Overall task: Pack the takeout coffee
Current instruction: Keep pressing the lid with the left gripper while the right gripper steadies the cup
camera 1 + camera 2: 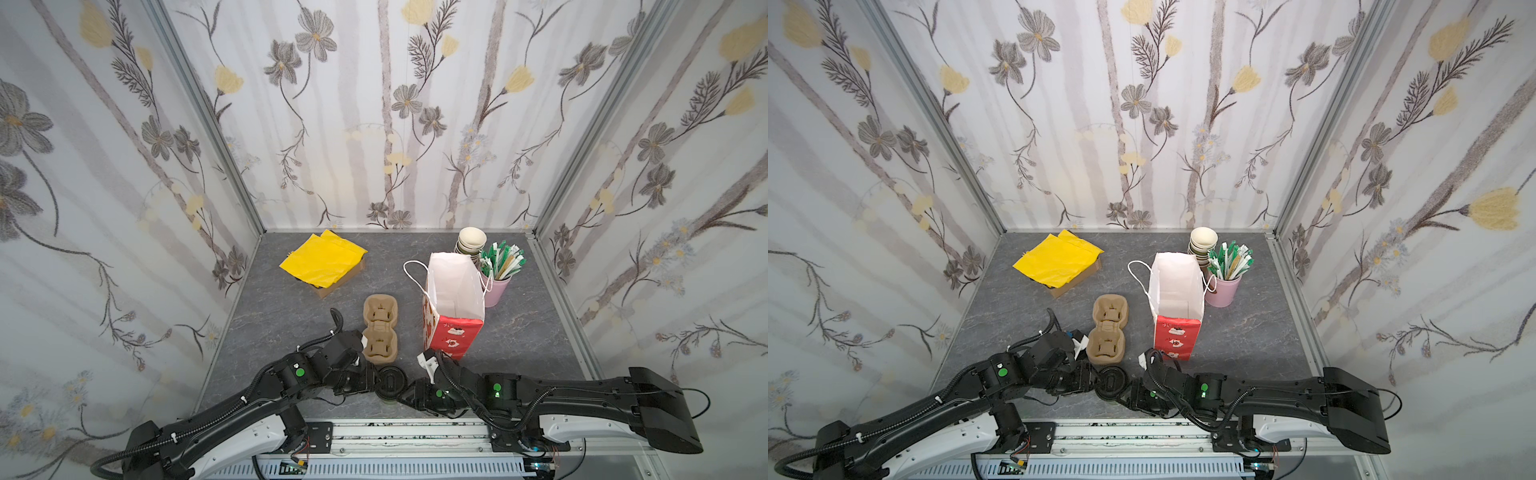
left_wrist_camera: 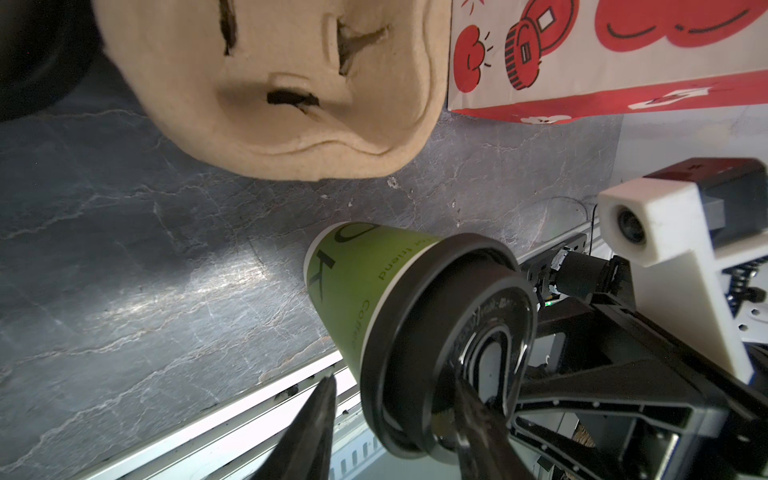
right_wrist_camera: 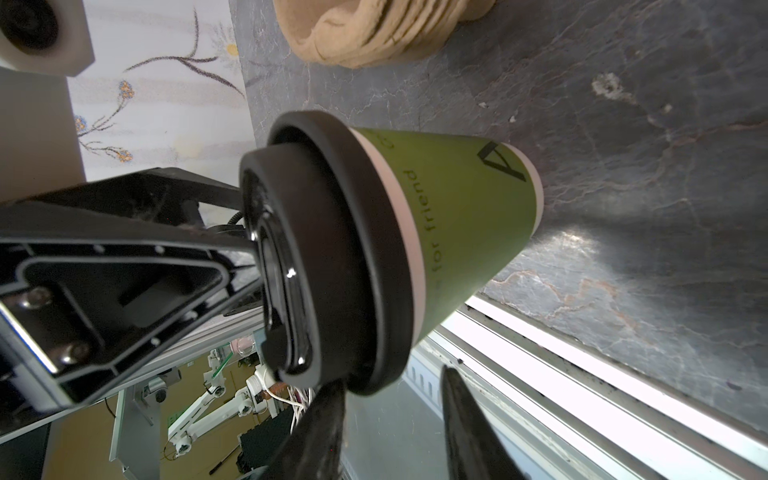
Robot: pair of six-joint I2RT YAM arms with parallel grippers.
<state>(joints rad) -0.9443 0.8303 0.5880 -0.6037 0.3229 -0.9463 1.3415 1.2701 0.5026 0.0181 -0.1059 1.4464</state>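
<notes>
A: Where's the takeout coffee (image 1: 390, 384)?

B: Upright on the table (image 1: 291, 332), right between the 2 grippers and close to the front edge.

A: Jaws?

B: The left gripper (image 2: 395, 374) is part open. Its 2 fingers (image 2: 316, 428) straddle the lid brim (image 2: 382, 353), with a gap showing on the cup side, so no clamp. The right gripper (image 3: 390, 376) is the same from the opposite side: part open across the brim, nothing held.

A: Risks?

B: My guess is uneven closing shoves the cup sideways, so it tips or slides toward the front edge. A hard pinch on the brim could pop the lid. The 2 grippers sit close together and may bump.

A: View differences?

B: Both top views show the paper bag (image 1: 455, 307) standing open beyond the right gripper. They also show the cup carrier (image 1: 380, 332), unfilled, just beyond the left gripper. The jaws are hidden there. The wrist views show the finger gaps and the cup's base on the table, but not the bag's mouth.
</notes>
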